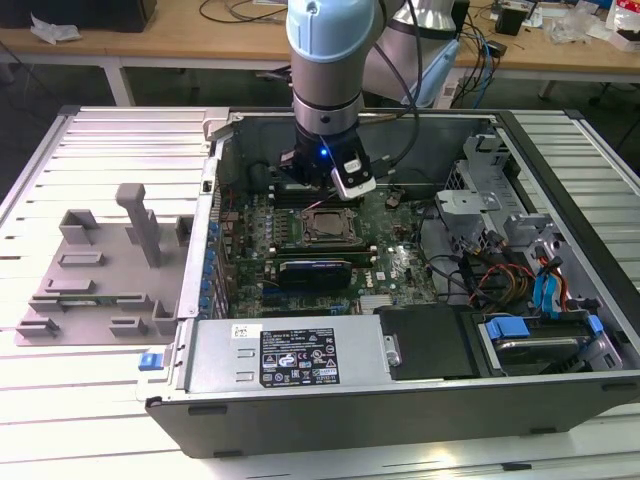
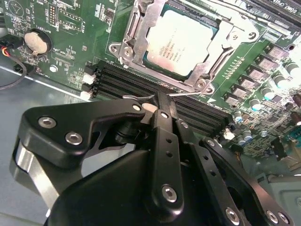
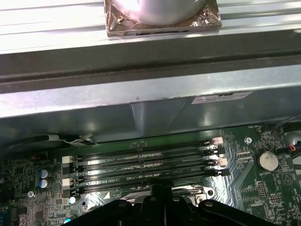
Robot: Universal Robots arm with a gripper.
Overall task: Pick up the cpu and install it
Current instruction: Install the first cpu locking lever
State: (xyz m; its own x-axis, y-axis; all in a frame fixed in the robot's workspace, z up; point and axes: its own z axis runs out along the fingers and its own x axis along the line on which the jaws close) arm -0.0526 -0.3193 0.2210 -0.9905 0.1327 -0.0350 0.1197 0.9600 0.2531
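Hovering my tool (image 2: 162,110) over the memory slots (image 2: 141,87), I am seeing its fingers (image 2: 165,123) pressed narrow together, gripping nothing. Just beyond the tips, the cpu (image 2: 178,44) is lying seated in its socket (image 2: 129,47) on the motherboard (image 1: 400,265), with the metal frame around it.

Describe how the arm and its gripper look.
The arm is a thick round column in silver-grey with a pale blue band at its joint and a dark lower section carrying a small blue light. A white block sits at the wrist, and black cables loop beside it. The gripper is matt black, built of flat linked bars held by silver screws.
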